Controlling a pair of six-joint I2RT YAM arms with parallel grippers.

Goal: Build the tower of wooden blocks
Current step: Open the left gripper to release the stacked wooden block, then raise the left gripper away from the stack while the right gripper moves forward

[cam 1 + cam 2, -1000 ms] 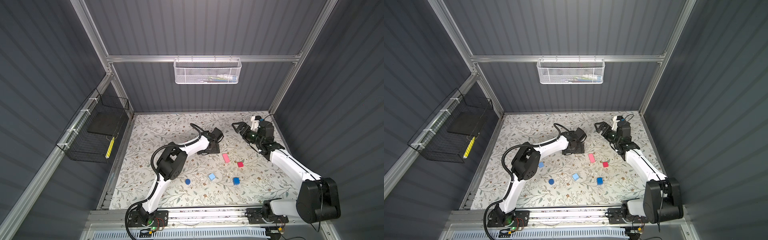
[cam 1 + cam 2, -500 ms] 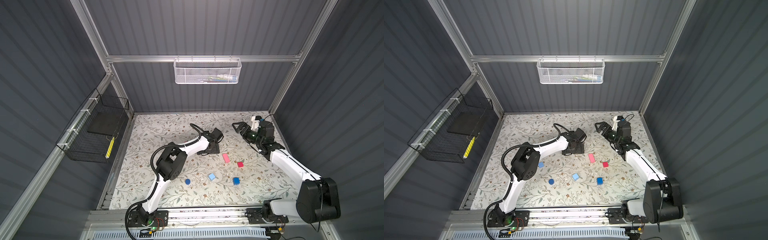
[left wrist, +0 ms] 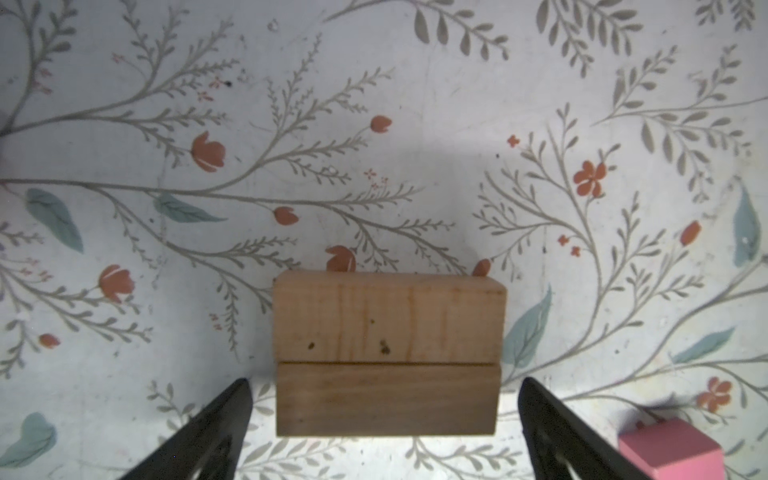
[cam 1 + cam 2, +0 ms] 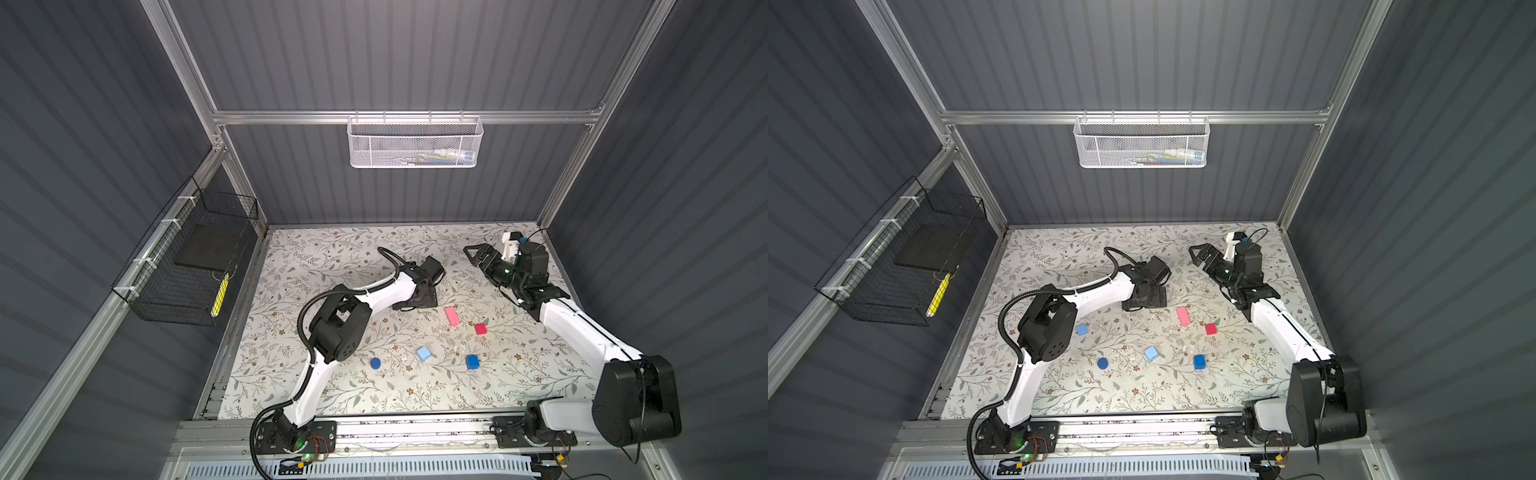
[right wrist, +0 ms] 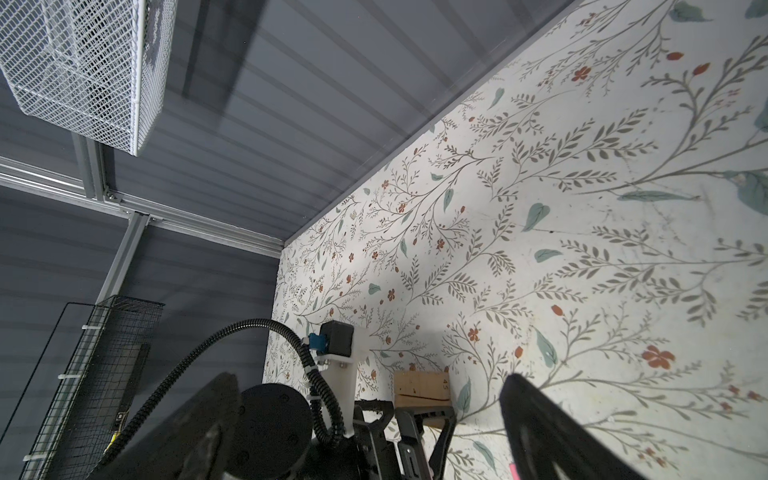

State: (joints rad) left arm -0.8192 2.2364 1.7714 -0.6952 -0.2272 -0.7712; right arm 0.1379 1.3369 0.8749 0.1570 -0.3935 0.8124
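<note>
We find the tower barely begun: two tan oblongs (image 3: 386,332) lie pressed together as a base, though we cannot tell whether they are side by side or stacked. The rest lies loose and apart on the floral mat (image 4: 332,266): a pink oblong (image 4: 452,316), a red cube (image 4: 480,329), a light blue cube (image 4: 423,353), a blue cube (image 4: 472,361), a third blue cube (image 4: 1081,329) and a dark blue disc (image 4: 375,363). We judge that nearly all the stacking is left.

The left gripper (image 3: 385,382) stands wide open astride the tan pair, touching neither end. The right gripper (image 4: 473,255), equally wide, hangs empty toward the back.
</note>
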